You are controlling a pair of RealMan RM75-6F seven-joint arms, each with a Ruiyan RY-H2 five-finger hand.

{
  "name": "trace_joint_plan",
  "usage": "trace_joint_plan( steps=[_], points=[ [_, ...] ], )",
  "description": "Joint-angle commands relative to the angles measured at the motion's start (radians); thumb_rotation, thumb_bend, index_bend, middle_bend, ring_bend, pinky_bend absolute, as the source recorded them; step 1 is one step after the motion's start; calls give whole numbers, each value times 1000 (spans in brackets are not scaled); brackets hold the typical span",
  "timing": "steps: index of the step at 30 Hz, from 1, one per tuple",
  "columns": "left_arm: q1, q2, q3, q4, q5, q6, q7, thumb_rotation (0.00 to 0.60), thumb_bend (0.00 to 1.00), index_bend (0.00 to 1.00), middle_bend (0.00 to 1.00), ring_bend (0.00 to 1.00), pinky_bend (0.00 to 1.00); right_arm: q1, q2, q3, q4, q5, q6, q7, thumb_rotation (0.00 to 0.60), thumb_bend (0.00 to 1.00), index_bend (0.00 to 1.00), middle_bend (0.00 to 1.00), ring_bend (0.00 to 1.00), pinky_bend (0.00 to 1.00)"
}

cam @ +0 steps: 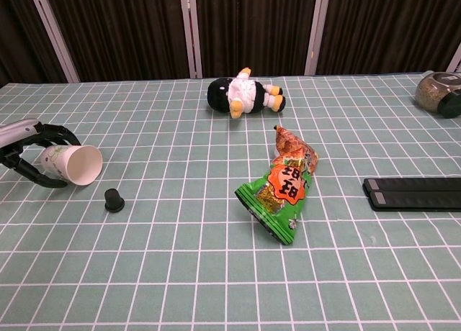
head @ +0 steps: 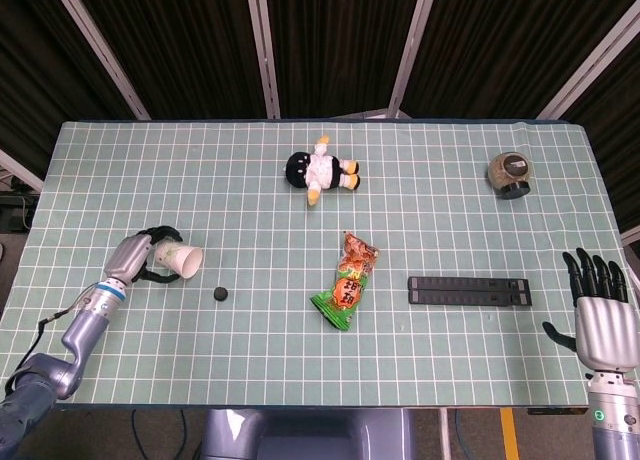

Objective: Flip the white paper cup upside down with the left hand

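The white paper cup (head: 182, 259) (cam: 73, 164) lies on its side at the table's left, its mouth facing right. My left hand (head: 140, 256) (cam: 29, 153) wraps the cup's closed end, fingers curled over the top and the thumb under it. The cup still rests on the mat. My right hand (head: 600, 315) hangs at the front right corner, fingers spread, holding nothing; the chest view does not show it.
A small black knob (head: 220, 294) (cam: 114, 199) sits just right of the cup. Further right are a snack bag (head: 347, 280), a long black bar (head: 468, 290), a plush toy (head: 320, 171) at the back, and a jar (head: 509, 174) at back right.
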Motion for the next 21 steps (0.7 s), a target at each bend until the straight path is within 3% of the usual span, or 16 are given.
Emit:
trace_joint_plan(
  steps=[1, 4, 10, 16, 21],
  points=[
    [1, -8, -7, 9, -9, -1, 10, 600, 215, 481, 326, 313, 327, 0, 0, 0, 0, 1, 0, 1, 600, 0, 0, 0, 0, 0],
    [3, -13, -16, 13, -20, 3, 31, 600, 223, 532, 361, 339, 349, 0, 1, 1, 1, 3, 0, 3, 600, 0, 0, 0, 0, 0],
    [5, 11, -12, -17, 1, 86, 156, 600, 223, 544, 369, 347, 354, 0, 3, 0, -3, 3, -1, 6, 600, 0, 0, 0, 0, 0],
    [-7, 73, 19, -120, 95, 291, 482, 600, 221, 544, 364, 343, 354, -1, 10, -1, -13, -4, 1, 14, 600, 0, 0, 0, 0, 0],
    [-29, 144, 60, -265, 192, 375, 831, 600, 223, 542, 363, 338, 354, -3, 17, -3, -19, -7, 3, 22, 600, 0, 0, 0, 0, 0]
  ],
)
